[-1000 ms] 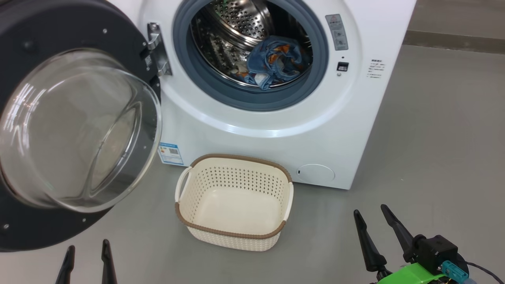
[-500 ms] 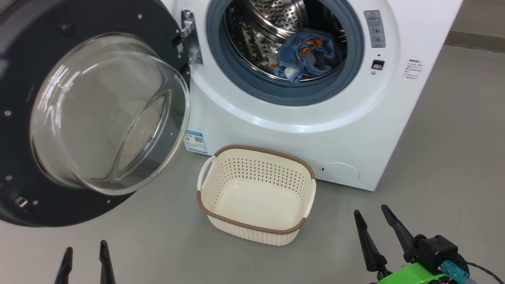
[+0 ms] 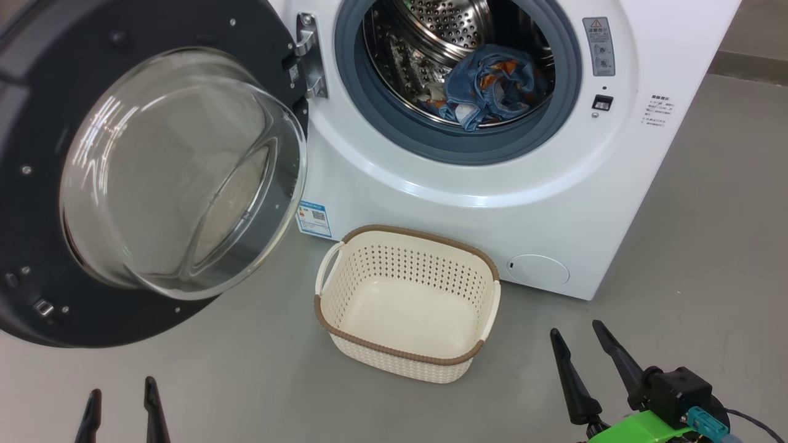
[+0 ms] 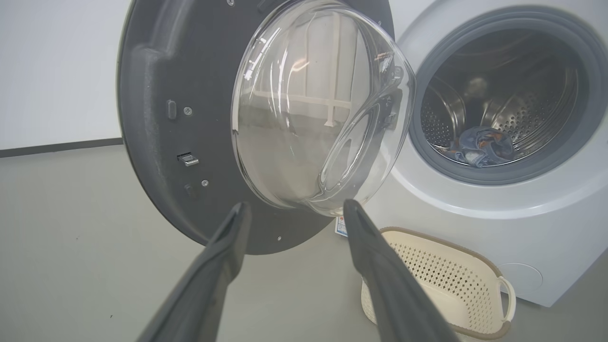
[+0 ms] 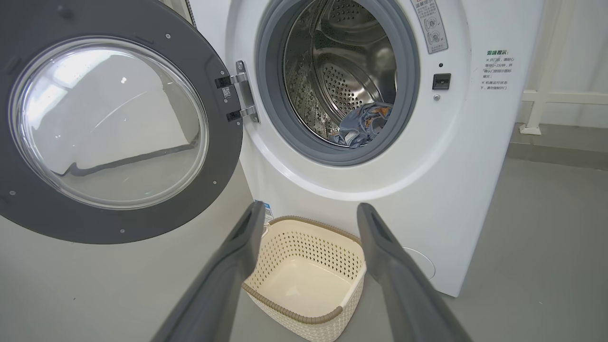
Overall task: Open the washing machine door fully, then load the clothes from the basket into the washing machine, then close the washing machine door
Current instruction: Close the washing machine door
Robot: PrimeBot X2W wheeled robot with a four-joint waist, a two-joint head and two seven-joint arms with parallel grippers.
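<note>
Head view, door: the washing machine door [image 3: 178, 178] hangs wide open on its hinge, left of the drum mouth as the robot faces it, glass bowl bulging out into the room, so the opening is clear
Head view, clothes: the clothes [image 3: 489, 89] lie bunched low in the drum of the washing machine [image 3: 431, 203]; loading looks done
Head view, basket: the basket [image 3: 406, 271] sits empty on the floor just in front of the machine, mouth up, long axis roughly along the front panel
Head view, grippers: left gripper [image 3: 122, 389] and right gripper [image 3: 575, 328] sit low, both spread apart and holding nothing
Left wrist view: the fingers point at the door's inner face and bowl, well apart from it — I'd guess this arm is placed to push it shut
Right wrist view: the fingers frame the basket, apart from it — the door's inner face is turned toward the room
</note>
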